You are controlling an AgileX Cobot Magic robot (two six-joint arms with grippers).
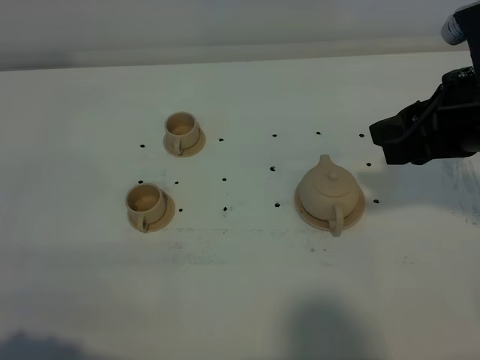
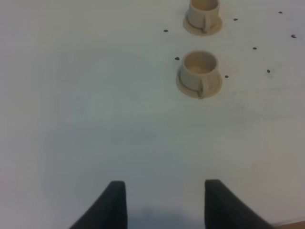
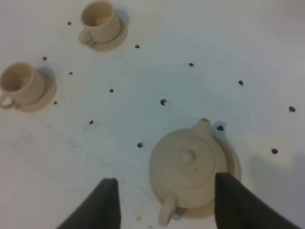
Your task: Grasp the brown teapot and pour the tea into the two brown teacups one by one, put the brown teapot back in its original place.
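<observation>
- Dark fingers (image 3: 107, 205) of the right gripper (image 3: 167, 180) fill the foreground of the right wrist view, set wide apart and holding nothing
- From the high camera this gripper hangs just beyond the teapot's far right side, not touching it
- One brown teapot (image 1: 330, 191) stands upright with its lid on, resting on the large saucer (image 1: 361, 208), right of the middle of the white table (image 1: 240, 300)
- Its long axis, spout to handle, runs far to near: the spout (image 1: 324, 160) points at the far edge and the loop handle (image 1: 336, 223) at the near edge
- Two brown teacups, the far cup (image 1: 181, 131) and the near cup (image 1: 145, 202), stand upright on the left, well apart from the teapot
- Each cup sits on its own small saucer (image 1: 198, 145), handle turned to the near edge
- That makes three saucers in all
- The left gripper (image 2: 164, 183) has its fingers (image 2: 112, 205) apart and empty over bare table, with both cups ahead of it
- Small black dots (image 1: 224, 180) are scattered across the table
</observation>
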